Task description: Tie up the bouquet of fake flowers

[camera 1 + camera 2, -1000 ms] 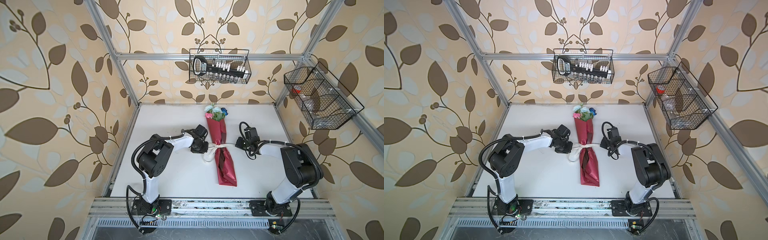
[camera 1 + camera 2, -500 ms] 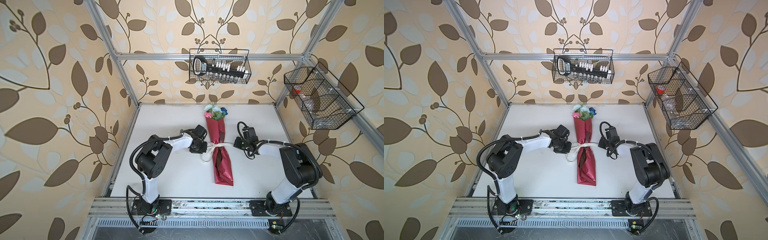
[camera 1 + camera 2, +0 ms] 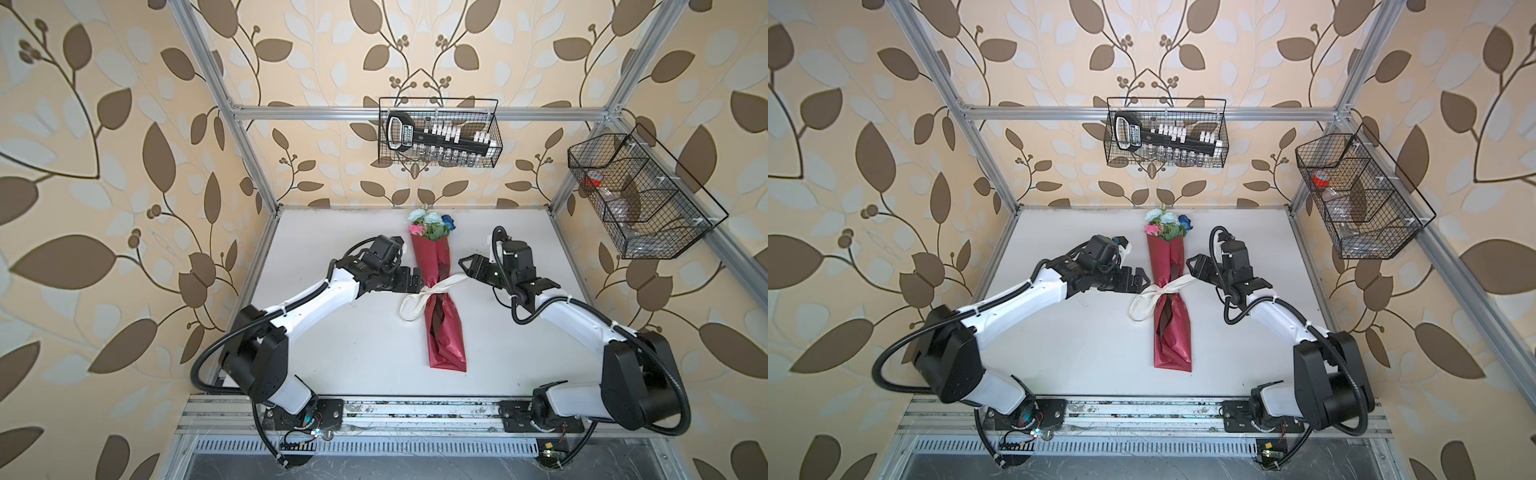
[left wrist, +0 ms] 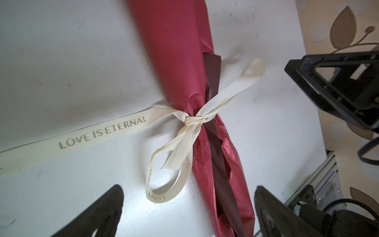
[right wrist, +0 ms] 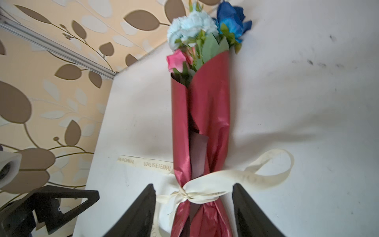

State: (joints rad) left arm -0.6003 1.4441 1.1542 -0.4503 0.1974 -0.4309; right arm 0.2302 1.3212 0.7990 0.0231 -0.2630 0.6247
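Observation:
The bouquet of fake flowers lies along the middle of the white table, blooms toward the back wall, rolled in a red wrap. A cream printed ribbon is knotted round the wrap's waist, its loops and ends lying slack. My left gripper is open just left of the knot and holds nothing. My right gripper is open just right of the knot, over the ribbon loop, also empty.
A black wire basket of tools hangs on the back wall. A second wire basket hangs on the right wall. Aluminium frame posts stand at the table's back corners, and a rail runs along the front edge.
Both grippers were shut on the ribbon ends, pulling them taut. They have opened and let go, the ribbon has gone slack, and the wrap's lower end has shifted slightly left.

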